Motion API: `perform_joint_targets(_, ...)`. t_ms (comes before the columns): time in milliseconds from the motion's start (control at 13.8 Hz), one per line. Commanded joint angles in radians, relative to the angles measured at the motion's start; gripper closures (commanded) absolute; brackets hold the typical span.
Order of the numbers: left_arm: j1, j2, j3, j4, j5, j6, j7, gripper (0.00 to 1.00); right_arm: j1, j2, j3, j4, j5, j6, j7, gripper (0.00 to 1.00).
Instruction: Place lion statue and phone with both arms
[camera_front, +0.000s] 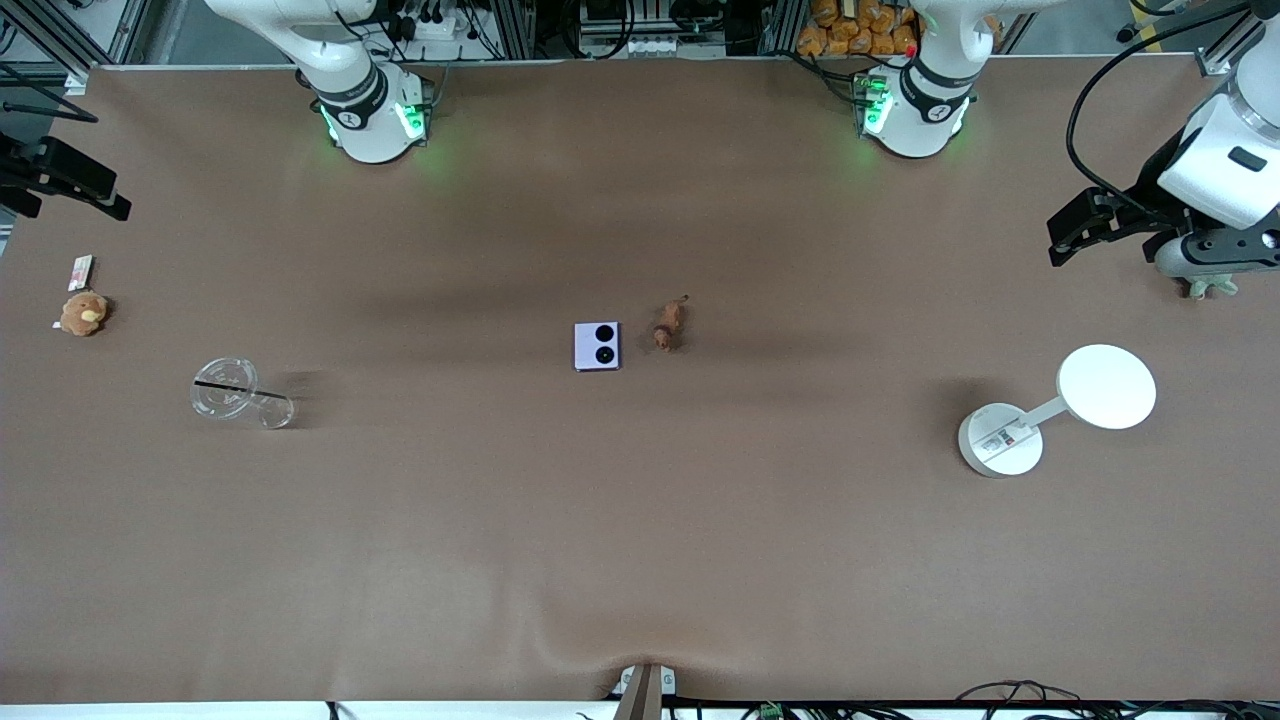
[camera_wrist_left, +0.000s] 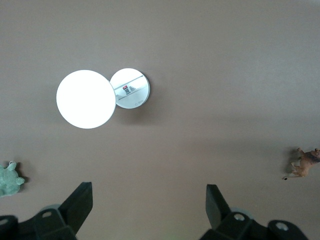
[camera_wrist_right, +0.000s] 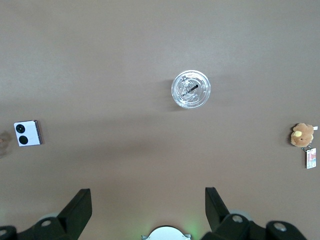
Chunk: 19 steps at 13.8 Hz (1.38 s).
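Observation:
The phone (camera_front: 598, 346), pale lavender with two black circles, lies flat at the table's middle. The lion statue (camera_front: 670, 325), tiny and reddish-brown, lies just beside it toward the left arm's end. My left gripper (camera_front: 1090, 228) is open and empty, high over the left arm's end of the table. In its wrist view (camera_wrist_left: 149, 192) the lion (camera_wrist_left: 305, 164) shows at the edge. My right gripper (camera_front: 75, 185) is open and empty, high over the right arm's end. In its wrist view (camera_wrist_right: 148, 196) the phone (camera_wrist_right: 27, 133) shows far off.
A white lamp (camera_front: 1105, 388) on a round base (camera_front: 1000, 440) stands toward the left arm's end, with a green plush (camera_front: 1212, 288) under the left hand. A clear cup (camera_front: 228, 388), an orange-brown plush (camera_front: 84, 313) and a small card (camera_front: 80, 270) lie toward the right arm's end.

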Motion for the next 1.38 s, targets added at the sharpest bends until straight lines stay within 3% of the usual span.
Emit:
perform_joint_targets(0,0.01,-0.005,-0.006,0.001,-0.023,-0.013,0.03,0.0,-0.016,0.006,0.01,0.014,0.018,-0.007,-0.002,0.0)
perform_joint_targets(872,-0.006,0.012,-0.015,0.003,-0.021,-0.011,0.024,0.0,-0.017,0.006,0.01,0.014,0.018,-0.007,-0.002,0.0)
perform_joint_targets(1308,-0.091,0.046,-0.017,-0.002,-0.026,-0.01,-0.005,0.0,-0.023,0.006,0.009,0.014,0.017,-0.013,-0.004,0.0)
